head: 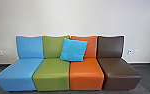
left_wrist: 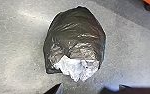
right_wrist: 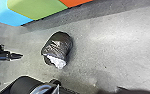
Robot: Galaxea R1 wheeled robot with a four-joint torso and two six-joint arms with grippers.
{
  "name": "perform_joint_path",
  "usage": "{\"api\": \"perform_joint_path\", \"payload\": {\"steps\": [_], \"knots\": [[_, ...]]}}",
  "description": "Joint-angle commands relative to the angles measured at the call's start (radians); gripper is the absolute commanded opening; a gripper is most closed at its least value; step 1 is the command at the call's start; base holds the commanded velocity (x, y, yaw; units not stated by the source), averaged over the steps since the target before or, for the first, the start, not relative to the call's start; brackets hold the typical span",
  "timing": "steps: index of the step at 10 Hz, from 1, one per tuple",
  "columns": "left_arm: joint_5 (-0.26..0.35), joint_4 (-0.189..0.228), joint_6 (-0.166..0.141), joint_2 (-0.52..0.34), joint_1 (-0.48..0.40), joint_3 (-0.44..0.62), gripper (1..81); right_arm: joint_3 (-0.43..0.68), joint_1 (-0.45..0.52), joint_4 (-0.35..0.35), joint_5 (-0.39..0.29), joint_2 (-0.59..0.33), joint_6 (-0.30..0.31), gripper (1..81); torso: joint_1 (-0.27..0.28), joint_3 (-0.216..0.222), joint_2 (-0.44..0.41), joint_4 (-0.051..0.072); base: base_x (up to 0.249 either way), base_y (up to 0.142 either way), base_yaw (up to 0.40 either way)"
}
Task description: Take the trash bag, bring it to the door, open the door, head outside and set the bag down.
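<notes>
Behind the row of seats point(head: 86, 67) you have a pale wall point(head: 73, 17), with small outlets point(head: 0, 52) beyond the ends of the row. Grey flooring point(right_wrist: 111, 40) runs out in front of it. The row is made of blue, green, orange and brown seats, and a bright blue cushion point(head: 73, 49) leans where the green and orange backs meet.

Your trash bag point(left_wrist: 76, 32) is on the floor in front of the row, a little apart from it. It's a dark, full bag, with white crumpled material point(left_wrist: 74, 68) bulging from one end. It stands free of the seats, and you have nothing holding it.

Your left gripper is spread open and empty point(left_wrist: 90, 85), out over the floor in front of the row and near the bag but not touching it. Whether your right gripper is parted or closed, you can't tell.

As for progress, I'd put you at the very start of the job. You look close enough to the bag for the pickup, and that seems to be all you have in hand. The grip isn't made and the lift isn't done. You also have left the carry away from the row to the door, the opening of the door, the trip outside and the setting down. So count every named step as open, the pickup included.
</notes>
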Motion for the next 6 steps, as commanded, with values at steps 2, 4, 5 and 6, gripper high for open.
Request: {"api": "perform_joint_path", "payload": {"steps": [2, 4, 5, 6], "knots": [[0.061, -0.019, 0.002, -0.031, -0.121, 0.003, 81.1, 0.021, 0.141, 0.038, -0.092, -0.027, 0.015, 81.1, 0.082, -0.095, -0.128, 0.0, 0.0, 0.0, 0.0], [0.12, -0.02, 0.002, -0.034, -0.153, -0.001, 81.1, 0.021, 0.14, 0.04, -0.096, -0.05, 0.014, 81.1, 0.113, -0.125, -0.177, 0.0, 0.0, 0.0, 0.0], [0.123, -0.02, 0.002, -0.034, -0.17, 0.0, 81.1, 0.021, 0.138, 0.04, -0.096, -0.056, 0.015, 81.1, 0.134, -0.157, -0.211, 0.0, 0.0, 0.0, 0.0], [0.123, -0.02, 0.001, -0.034, -0.185, -0.001, 81.1, 0.023, 0.135, 0.04, -0.096, -0.06, 0.014, 81.1, 0.155, -0.189, -0.245, 0.0, 0.0, 0.0, 0.0]]}}
